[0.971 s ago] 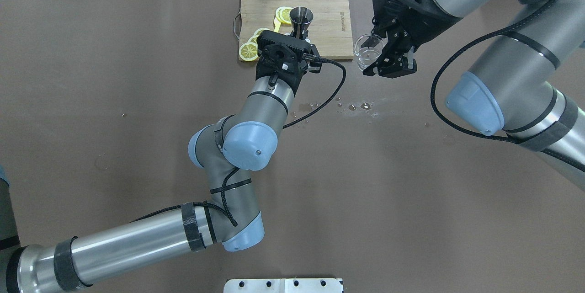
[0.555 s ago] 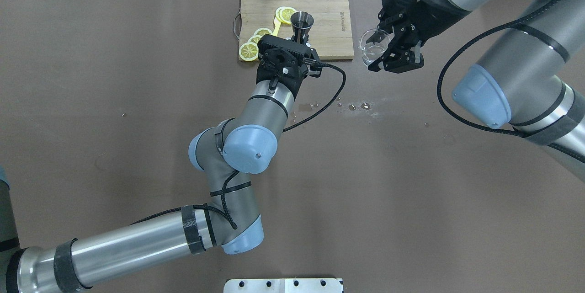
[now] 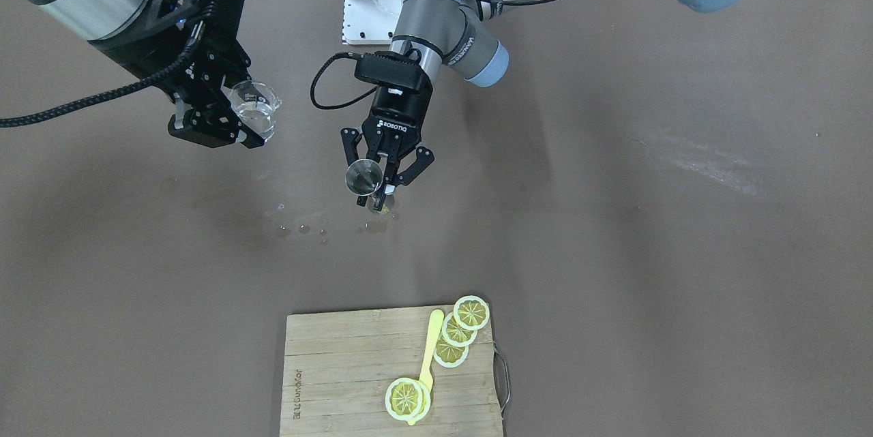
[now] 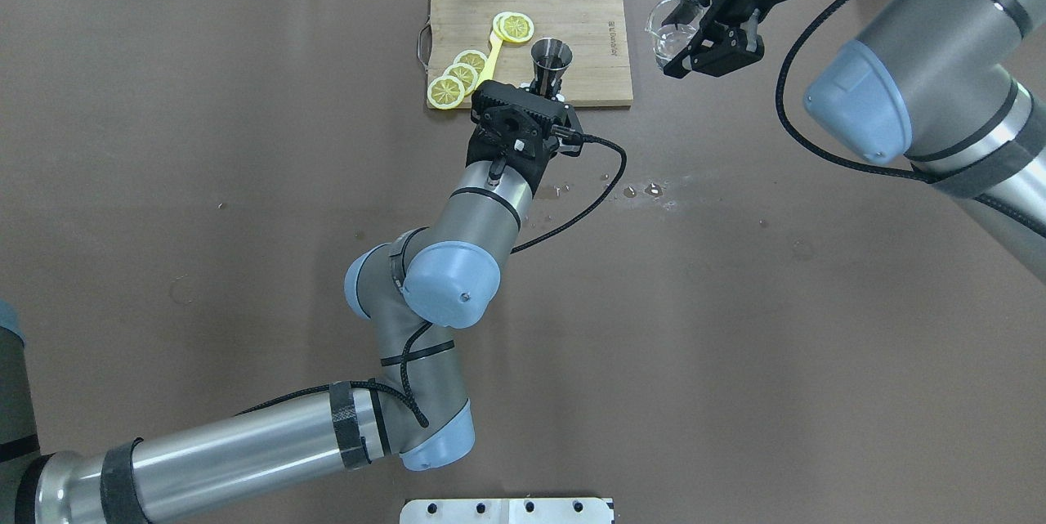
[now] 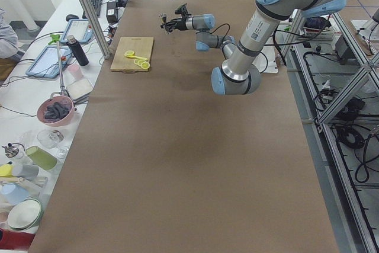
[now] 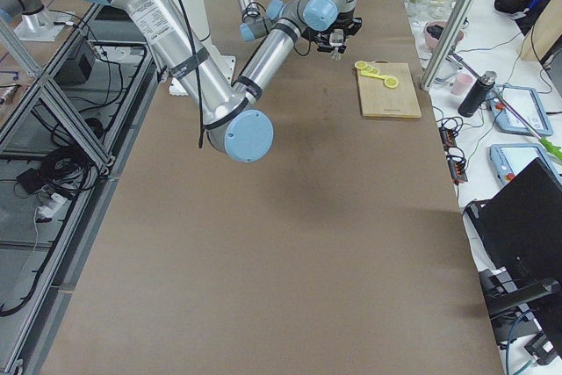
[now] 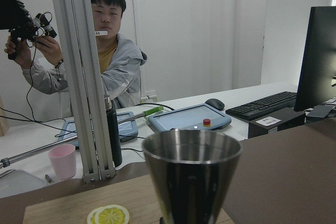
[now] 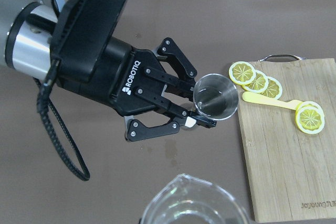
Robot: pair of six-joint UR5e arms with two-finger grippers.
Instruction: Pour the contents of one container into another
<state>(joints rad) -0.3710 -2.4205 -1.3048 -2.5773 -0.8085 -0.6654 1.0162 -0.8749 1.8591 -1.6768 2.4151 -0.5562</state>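
Above the brown table (image 3: 614, 219), well short of the cutting board (image 3: 327, 382), the left gripper (image 3: 379, 191) is clenching the steel jigger (image 3: 363, 176) at its narrow waist. Gripping there is leaving the upper cup free and upright, with its mouth facing up to receive liquid. The right gripper (image 3: 233, 125) is grasping the glass beaker (image 3: 256, 108) by its side wall, so the rim and pouring lip are staying clear of the fingers. That beaker is hanging upright, well apart from the jigger. Judging by the right wrist view, which is looking down past the beaker's rim into the jigger, it is also hanging higher. Whether the beaker is carrying liquid is hard to tell through the glass.

Droplets (image 3: 303, 229) are lying on the table just beside the jigger, suggesting how easily a pour goes astray. Pouring is not yet happening. The next move is probably calling for bringing the lip directly over the jigger's small mouth, then tilting slowly. On the board, 5 lemon slices (image 3: 472, 312) and 1 yellow pick (image 3: 430, 348) are lying unused.
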